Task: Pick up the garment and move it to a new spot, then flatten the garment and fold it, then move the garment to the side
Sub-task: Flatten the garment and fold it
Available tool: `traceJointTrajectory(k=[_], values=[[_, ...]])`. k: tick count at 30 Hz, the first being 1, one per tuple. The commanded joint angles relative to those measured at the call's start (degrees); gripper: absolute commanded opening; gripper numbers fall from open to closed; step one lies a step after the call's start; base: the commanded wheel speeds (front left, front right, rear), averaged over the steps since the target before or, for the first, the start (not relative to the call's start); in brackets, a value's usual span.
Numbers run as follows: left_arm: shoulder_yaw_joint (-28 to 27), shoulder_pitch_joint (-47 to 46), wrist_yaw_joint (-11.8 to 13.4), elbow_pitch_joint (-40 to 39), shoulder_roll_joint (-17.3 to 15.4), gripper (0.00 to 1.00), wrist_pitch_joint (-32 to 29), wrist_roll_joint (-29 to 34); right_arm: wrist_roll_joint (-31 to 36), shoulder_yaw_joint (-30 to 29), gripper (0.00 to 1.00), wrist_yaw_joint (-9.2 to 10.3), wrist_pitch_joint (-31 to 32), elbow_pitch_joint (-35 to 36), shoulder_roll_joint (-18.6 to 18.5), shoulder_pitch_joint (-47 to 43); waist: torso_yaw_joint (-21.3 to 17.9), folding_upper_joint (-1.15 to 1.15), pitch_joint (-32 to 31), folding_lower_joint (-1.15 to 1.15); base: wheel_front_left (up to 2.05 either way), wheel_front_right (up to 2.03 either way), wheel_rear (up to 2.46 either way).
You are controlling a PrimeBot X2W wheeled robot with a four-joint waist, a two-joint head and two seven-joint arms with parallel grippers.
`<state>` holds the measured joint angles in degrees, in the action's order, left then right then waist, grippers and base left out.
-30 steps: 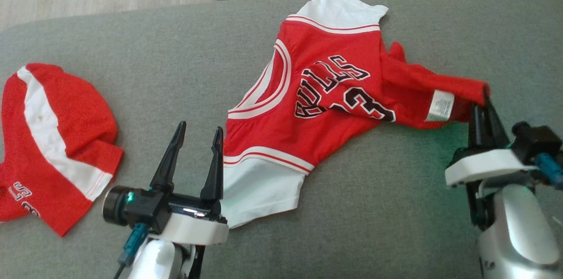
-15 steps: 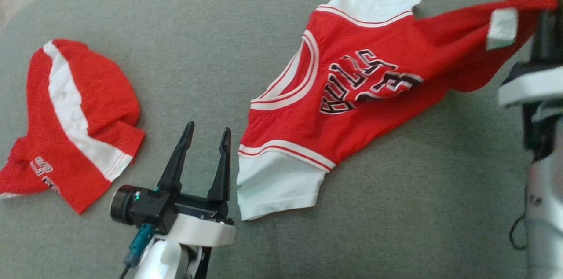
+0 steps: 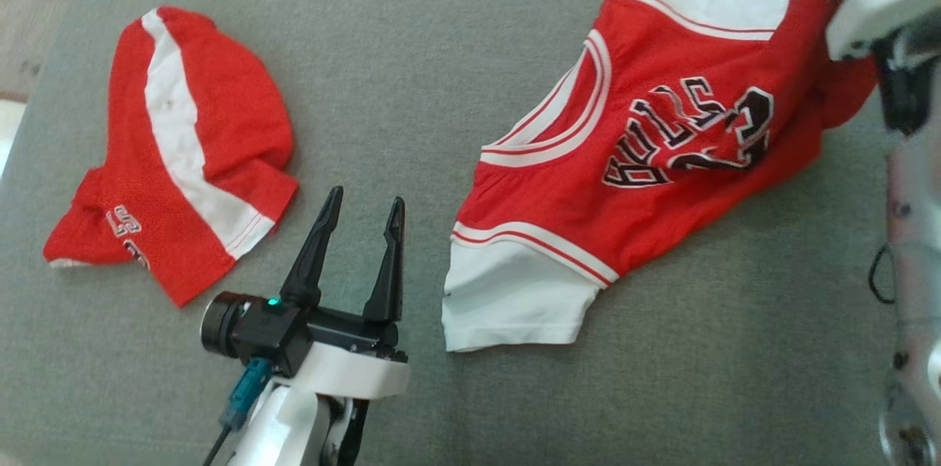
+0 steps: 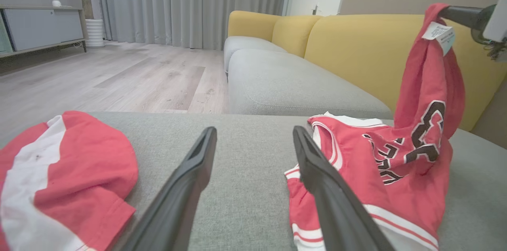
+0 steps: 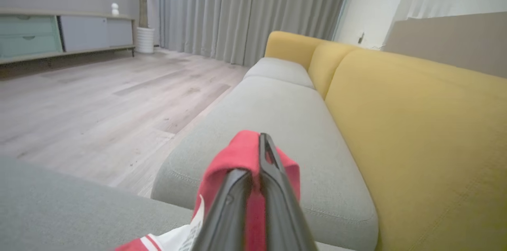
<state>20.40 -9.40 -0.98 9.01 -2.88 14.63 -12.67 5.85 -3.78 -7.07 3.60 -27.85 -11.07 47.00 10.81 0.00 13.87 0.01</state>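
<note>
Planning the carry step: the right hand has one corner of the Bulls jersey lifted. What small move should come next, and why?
Probably raise the right hand higher before going sideways. It is shut on a red corner of the Bulls jersey, yet most of the jersey lies on the grey cushion, so moving sideways now would likely drag it.

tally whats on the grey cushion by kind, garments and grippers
Garments: 2 (Bulls jersey, second red-and-white garment)
Grippers: 2 (left gripper, right gripper)
Total: 4
</note>
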Motion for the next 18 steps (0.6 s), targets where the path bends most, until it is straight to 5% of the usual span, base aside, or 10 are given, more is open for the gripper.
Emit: traceJointTrajectory(k=[1,2,3,4,9,18], values=[[-1.36,-2.43,0.34,-1.87,0.0,1.0,0.37,-0.28,0.66,2.01,0.0,-0.42,0.33,-0.11,-0.05,2.79,0.87,0.0,0.98,-0.01,0.0,0.0,0.0],[-1.19,-2.58,0.33,-1.79,0.0,1.0,0.37,-0.27,0.87,3.16,0.0,-0.42,0.38,-2.95,-0.25,4.18,1.09,0.0,1.27,-0.01,0.0,0.0,0.0],[-1.02,-2.74,0.31,-1.73,0.0,1.0,0.37,-0.31,0.66,4.92,0.82,-0.42,0.41,-6.11,-0.27,5.41,1.31,0.0,1.53,-0.01,0.0,0.0,0.0],[-0.86,-2.9,0.28,-1.65,0.0,1.0,0.37,-0.38,-0.51,7.73,1.0,-0.42,0.97,-9.86,-0.08,6.38,1.5,0.0,1.69,-0.01,0.0,0.0,0.0],[-0.41,-3.73,0.42,-1.13,0.0,1.0,0.37,-0.56,-6.29,17.81,1.0,-0.42,0.76,-22.24,-2.09,10.62,2.0,0.0,1.86,-0.01,0.0,0.0,0.0],[-1.87,-2.63,0.23,-0.86,0.01,1.0,0.37,0.39,-14.39,22.81,1.0,-0.42,-8.47,-28.52,-3.2,10.15,-1.76,0.0,-1.77,-0.01,0.0,0.0,0.0]])
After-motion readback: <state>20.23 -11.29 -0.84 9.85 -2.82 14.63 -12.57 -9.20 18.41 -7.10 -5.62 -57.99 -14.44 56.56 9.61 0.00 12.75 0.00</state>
